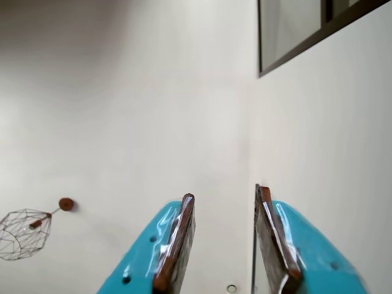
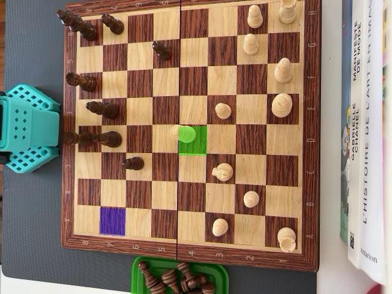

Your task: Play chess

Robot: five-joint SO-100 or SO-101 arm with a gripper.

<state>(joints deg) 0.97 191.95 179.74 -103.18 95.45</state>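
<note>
Wrist view: jaws (image 1: 223, 205) spread, nothing between them, aimed up at a bare wall and ceiling corner; a wire lamp (image 1: 24, 233) sits at lower left and a dark window frame (image 1: 306, 30) at top right. No board in this view, so the arm looks parked and raised. Overhead view: board (image 2: 190, 260) lies flat on the table, the teal arm base (image 2: 27, 128) against its left edge, jaws not in frame. A light bishop (image 2: 179, 132) stands on the green-marked square (image 2: 197, 144) near board centre, roughly level with the base and straight out to its right. A purple-marked square (image 2: 112, 220) sits empty in the lower-left corner region, nearer the base. Dark pieces line the left side, light ones the right; captured dark pieces sit in a green tray (image 2: 177, 272) below the board. My read: bishop goes green to purple, so the reach is outward across the board first. Bishop stands upright, so come down from above.
</note>
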